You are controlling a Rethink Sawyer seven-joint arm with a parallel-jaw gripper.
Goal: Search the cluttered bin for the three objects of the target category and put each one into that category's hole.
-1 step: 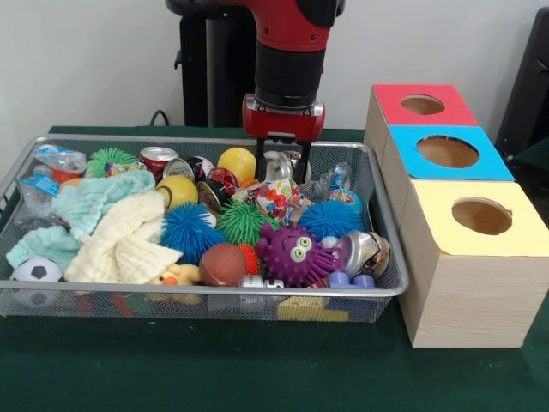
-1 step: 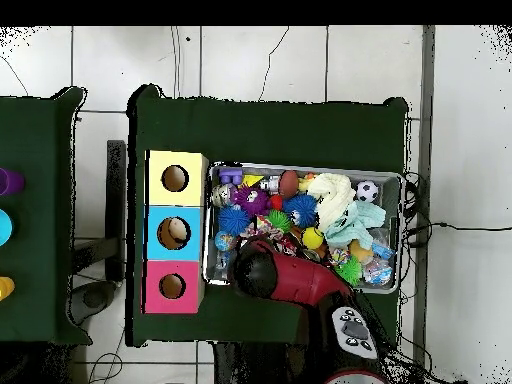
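Wire mesh bin (image 1: 388,225), contents near to far: one soccer ball (image 1: 36,271), one brown ball (image 1: 223,263), one purple spiky monster (image 1: 294,255), cream and mint cloths (image 1: 120,232), two blue spiky balls (image 1: 188,230), two green ones (image 1: 243,221), two yellow balls (image 1: 238,163), crushed cans (image 1: 158,158). At the bin's 3 o'clock: three boxes, one hole each, yellow (image 1: 479,215) nearest, blue (image 1: 448,152), red (image 1: 422,105). Gripper (image 1: 284,161) at the far rim, 12 o'clock; fingers spread wide open.

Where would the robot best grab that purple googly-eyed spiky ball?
Probably from straight above, closing across the round body of the purple spiky ball. It lies on top of the pile, unburied; the small football and crushed can crowd its sides, so a sideways approach looks blocked.
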